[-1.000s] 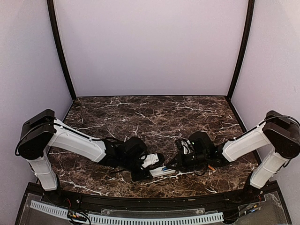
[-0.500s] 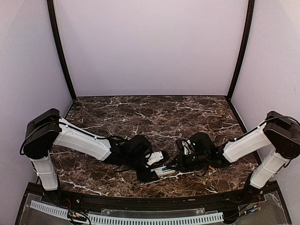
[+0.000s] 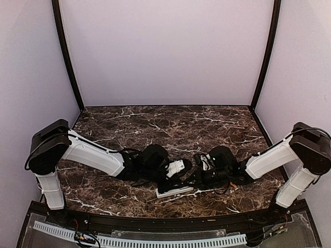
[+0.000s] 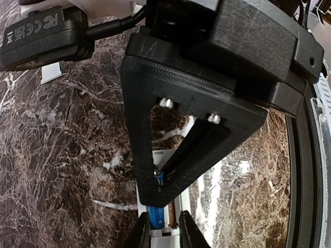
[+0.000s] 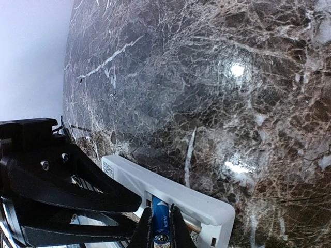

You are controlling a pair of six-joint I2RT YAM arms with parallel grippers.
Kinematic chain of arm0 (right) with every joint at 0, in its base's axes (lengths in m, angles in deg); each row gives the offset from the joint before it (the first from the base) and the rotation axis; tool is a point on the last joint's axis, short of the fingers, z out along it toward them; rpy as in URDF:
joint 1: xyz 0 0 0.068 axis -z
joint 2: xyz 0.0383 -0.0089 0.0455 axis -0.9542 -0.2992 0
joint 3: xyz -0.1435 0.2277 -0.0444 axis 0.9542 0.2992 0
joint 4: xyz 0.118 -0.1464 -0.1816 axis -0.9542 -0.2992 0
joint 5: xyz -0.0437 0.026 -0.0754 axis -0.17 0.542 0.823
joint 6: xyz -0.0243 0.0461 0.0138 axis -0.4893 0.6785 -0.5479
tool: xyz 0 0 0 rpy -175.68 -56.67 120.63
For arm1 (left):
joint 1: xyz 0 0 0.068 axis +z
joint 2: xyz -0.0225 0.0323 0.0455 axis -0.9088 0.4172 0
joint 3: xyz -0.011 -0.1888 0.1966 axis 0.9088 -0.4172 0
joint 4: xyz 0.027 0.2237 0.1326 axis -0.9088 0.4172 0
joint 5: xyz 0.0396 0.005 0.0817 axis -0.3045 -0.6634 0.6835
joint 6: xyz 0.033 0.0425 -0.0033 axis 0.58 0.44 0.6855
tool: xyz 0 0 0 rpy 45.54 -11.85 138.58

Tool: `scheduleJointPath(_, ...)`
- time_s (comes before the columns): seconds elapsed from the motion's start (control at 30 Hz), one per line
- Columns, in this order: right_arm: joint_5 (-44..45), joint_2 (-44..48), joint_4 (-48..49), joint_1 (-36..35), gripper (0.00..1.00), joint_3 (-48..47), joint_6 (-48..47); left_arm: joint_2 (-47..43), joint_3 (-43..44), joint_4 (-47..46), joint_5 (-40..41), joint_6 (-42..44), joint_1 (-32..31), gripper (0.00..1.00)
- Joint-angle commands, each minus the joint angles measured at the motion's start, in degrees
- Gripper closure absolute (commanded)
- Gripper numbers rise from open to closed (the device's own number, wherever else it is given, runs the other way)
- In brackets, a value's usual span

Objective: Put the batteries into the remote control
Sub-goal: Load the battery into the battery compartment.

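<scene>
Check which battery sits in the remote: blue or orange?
The blue battery: it lies in the remote control's open bay, between the right gripper's fingertips. No orange shows there.

Glossy marble-look table [image 5: 232, 129], matt white plastic remote control [image 5: 176, 188]

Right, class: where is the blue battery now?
In the right wrist view the blue battery lies in the open end of the remote control, between the fingertips of the right claw, near the middle of the table's near edge.
</scene>
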Motion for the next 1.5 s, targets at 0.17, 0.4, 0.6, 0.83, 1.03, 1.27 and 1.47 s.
scheduleJointPath(0.17,0.87,-2.50,-2.25,-0.97,1.00,2.06,0.17,2.74,-0.31,-1.79,0.86,3.38,-0.03,0.87)
scheduleJointPath(0.4,0.68,-2.62,-1.75,-0.97,1.00,2.34,0.27,3.53,-0.05,-1.42,0.50,4.23,-0.04,0.88)
scheduleJointPath(0.6,0.90,-1.88,-1.64,-0.89,1.00,2.80,0.52,4.08,-0.51,2.30,0.41,6.15,-0.04,0.86)
scheduleJointPath(0.83,1.03,-1.41,-1.77,-0.96,1.00,2.91,0.51,4.03,-0.36,4.30,-0.35,6.67,-0.04,0.80)
scheduleJointPath(1.03,1.17,-0.84,-1.70,-0.97,1.00,3.18,0.62,4.00,0.71,6.70,-0.24,6.02,-0.01,0.77)
scheduleJointPath(1.27,0.52,-1.54,-1.35,-0.96,1.00,2.66,0.36,4.45,0.80,6.93,-0.28,5.74,-0.03,0.76)
scheduleJointPath(1.47,0.17,-2.18,-0.93,-0.95,1.00,2.52,0.29,5.41,1.15,5.27,-1.69,5.21,-0.37,0.77)
